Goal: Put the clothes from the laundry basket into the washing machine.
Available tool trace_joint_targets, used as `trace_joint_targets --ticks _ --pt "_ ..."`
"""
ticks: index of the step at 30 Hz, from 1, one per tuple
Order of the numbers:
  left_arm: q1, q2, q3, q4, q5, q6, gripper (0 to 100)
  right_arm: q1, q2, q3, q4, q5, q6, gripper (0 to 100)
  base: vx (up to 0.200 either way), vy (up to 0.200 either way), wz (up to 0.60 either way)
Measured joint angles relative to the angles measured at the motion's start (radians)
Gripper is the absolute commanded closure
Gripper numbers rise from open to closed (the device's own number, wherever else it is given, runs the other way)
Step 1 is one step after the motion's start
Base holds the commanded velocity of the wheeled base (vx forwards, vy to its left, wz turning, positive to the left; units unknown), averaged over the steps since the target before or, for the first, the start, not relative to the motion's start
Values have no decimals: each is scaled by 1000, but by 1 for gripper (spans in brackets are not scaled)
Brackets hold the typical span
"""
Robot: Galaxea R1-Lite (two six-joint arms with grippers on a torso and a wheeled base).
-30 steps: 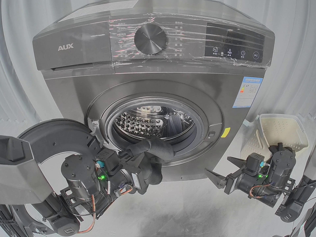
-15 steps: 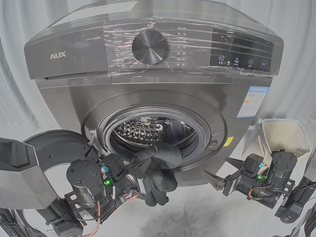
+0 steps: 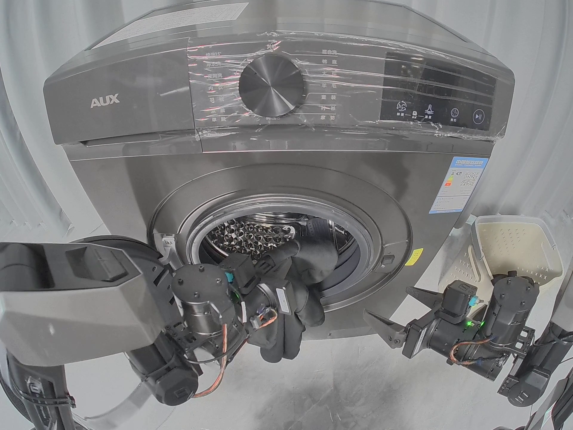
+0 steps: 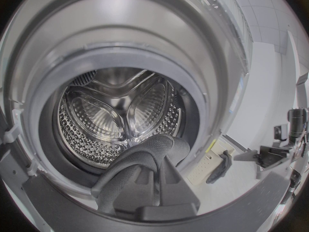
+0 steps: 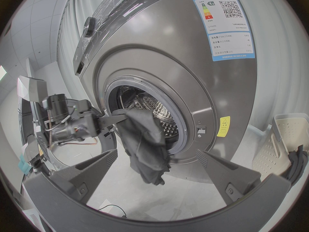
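Note:
The grey washing machine (image 3: 286,150) stands with its round door (image 3: 110,241) swung open to the left. My left gripper (image 3: 280,264) is at the lower rim of the drum (image 3: 256,237), shut on a dark garment (image 3: 301,285). The upper fold of the garment (image 4: 141,155) lies over the gripper's fingers (image 4: 175,184) and reaches into the opening, while the rest of the garment (image 5: 145,145) hangs down outside the door seal. My right gripper (image 3: 391,306) hovers open and holds nothing, low at the machine's front right corner.
A cream laundry basket (image 3: 513,240) leans against the machine's right side. Another dark piece of clothing (image 5: 297,165) hangs over the rim of the basket (image 5: 289,136). Light bare floor lies in front of the machine, and white curtains hang behind it.
The head camera shifted early on. Since then my left arm has pushed forward, carrying the garment's upper part into the drum opening. The right arm has barely moved.

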Motion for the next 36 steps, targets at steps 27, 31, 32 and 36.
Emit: trace_joint_targets --ticks 27,31,32,36 --pt "129 320 -525 194 7 -8 100 10 4 5 0 1 12 0 0 0 0" --pt "137 342 -587 226 7 -10 100 11 5 5 0 1 13 0 0 0 0" --pt "141 350 -604 236 7 -10 100 12 5 4 0 1 13 0 0 0 0" --pt "146 375 -657 265 7 -10 100 15 6 3 0 1 13 0 0 0 0"
